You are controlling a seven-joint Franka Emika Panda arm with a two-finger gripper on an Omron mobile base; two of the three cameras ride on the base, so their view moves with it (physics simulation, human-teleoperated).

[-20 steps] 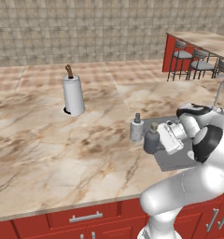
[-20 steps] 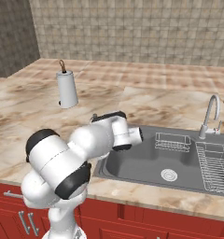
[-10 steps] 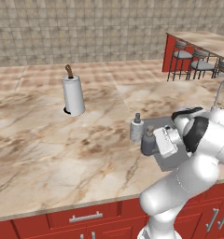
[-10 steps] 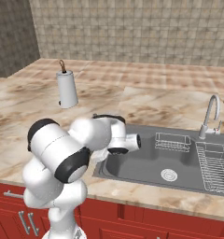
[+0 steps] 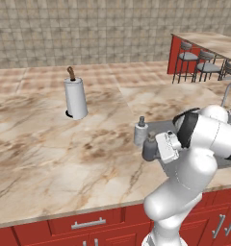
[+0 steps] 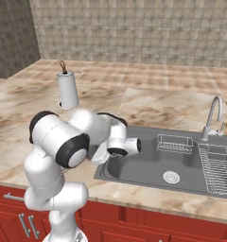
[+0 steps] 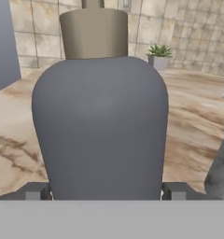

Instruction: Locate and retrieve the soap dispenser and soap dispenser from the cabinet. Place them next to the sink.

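Hand view shows my gripper (image 7: 106,191) clamped on the dark grey soap dispenser (image 7: 101,126), fingertips (image 7: 38,191) flanking its base. Over the last second I've brought it down beside the marbled soap dispenser (image 5: 140,132), already standing at the sink (image 6: 148,170) edge. Looks like release comes next, and the job's nearly done.

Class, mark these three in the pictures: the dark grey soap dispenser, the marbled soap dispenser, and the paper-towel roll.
dark grey soap dispenser (image 7: 102,130), hand view, on its body.
marbled soap dispenser (image 5: 140,134), left base view, on its cylinder.
paper-towel roll (image 5: 75,98), left base view, on its white side.
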